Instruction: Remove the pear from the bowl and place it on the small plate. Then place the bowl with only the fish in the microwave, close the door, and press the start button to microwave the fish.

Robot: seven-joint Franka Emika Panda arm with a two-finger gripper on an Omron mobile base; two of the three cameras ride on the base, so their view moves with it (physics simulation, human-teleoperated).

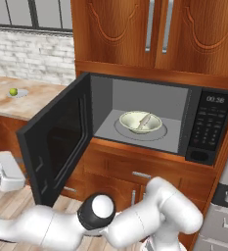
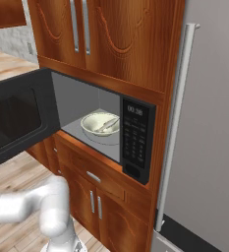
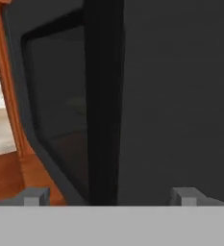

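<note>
Door [image 3: 171, 96] edge just ahead of wide-open, empty end effector [image 3: 111, 196], btw fingertips.

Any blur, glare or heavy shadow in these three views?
Left base view: sharp, even light, black microwave door without glare. Right base view: evenly lit, pale cream-green bowl readable. Hand view: soft and dark, door window murky, open end effector at the edge.

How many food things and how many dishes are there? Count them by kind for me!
Fruit: 1, the pear on the plate.
Fish: 1, the fish in the bowl.
Bowls: 1, inside the microwave.
Plates: 1, on the counter.
Total: 4 things, 2 foods and 2 dishes.
</note>
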